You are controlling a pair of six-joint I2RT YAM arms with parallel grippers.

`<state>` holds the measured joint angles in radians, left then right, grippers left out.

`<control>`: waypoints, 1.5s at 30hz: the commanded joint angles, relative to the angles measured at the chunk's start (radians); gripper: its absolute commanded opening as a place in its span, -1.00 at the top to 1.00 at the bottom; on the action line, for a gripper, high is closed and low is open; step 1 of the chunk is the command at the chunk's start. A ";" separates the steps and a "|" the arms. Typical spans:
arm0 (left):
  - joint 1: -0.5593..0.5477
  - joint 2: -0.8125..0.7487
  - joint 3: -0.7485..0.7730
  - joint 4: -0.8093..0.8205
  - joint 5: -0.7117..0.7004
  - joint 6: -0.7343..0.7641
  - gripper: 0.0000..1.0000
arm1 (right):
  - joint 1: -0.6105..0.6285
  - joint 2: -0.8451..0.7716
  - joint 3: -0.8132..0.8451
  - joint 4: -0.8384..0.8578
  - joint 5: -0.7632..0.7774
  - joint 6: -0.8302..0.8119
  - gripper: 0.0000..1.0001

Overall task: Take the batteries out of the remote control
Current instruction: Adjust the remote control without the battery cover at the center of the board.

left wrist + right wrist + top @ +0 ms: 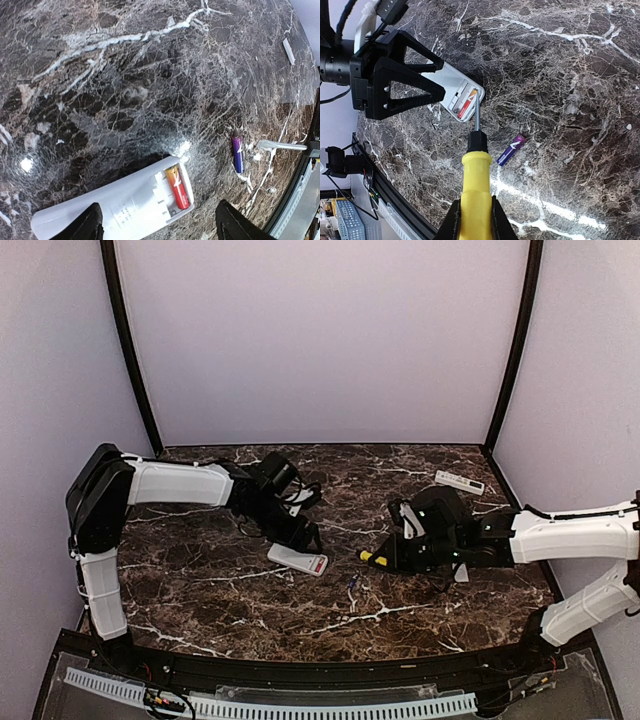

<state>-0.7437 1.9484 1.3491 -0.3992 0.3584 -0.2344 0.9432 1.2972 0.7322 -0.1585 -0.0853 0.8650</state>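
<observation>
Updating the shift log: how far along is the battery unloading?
Done: the remote is open and the purple battery lies on the table. In hand: the right end effector holds the screwdriver, tip at the red battery in the compartment; the left end effector hangs open over the remote. Left: get that battery out.

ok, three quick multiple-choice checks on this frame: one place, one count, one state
1. Relative to the remote, the purple battery lies:
A) inside its compartment
B) on the table beside it, apart
C) on top of it

2. Batteries in the open compartment:
A) none
B) two
C) one

3. The right fingers are:
A) shut on the yellow screwdriver
B) open, empty
C) shut on a battery

Answers:
1 B: the left wrist view shows it on the marble, clear of the remote.
2 C: only the red battery sits there.
3 A: the right wrist view shows the handle clamped between them.
</observation>
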 commanded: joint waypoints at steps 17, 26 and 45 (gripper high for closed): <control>0.015 0.096 0.074 -0.034 0.017 0.136 -0.54 | -0.003 0.007 -0.006 0.054 -0.011 -0.010 1.00; 0.015 0.107 0.079 -0.036 0.016 0.158 -0.54 | -0.004 0.016 -0.009 0.072 -0.020 -0.011 1.00; 0.019 0.145 0.126 -0.009 0.007 0.150 -0.55 | -0.003 0.048 0.001 0.104 -0.047 -0.015 1.00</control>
<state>-0.7311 2.0853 1.4578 -0.3904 0.3603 -0.0959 0.9432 1.3384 0.7322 -0.0883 -0.1211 0.8650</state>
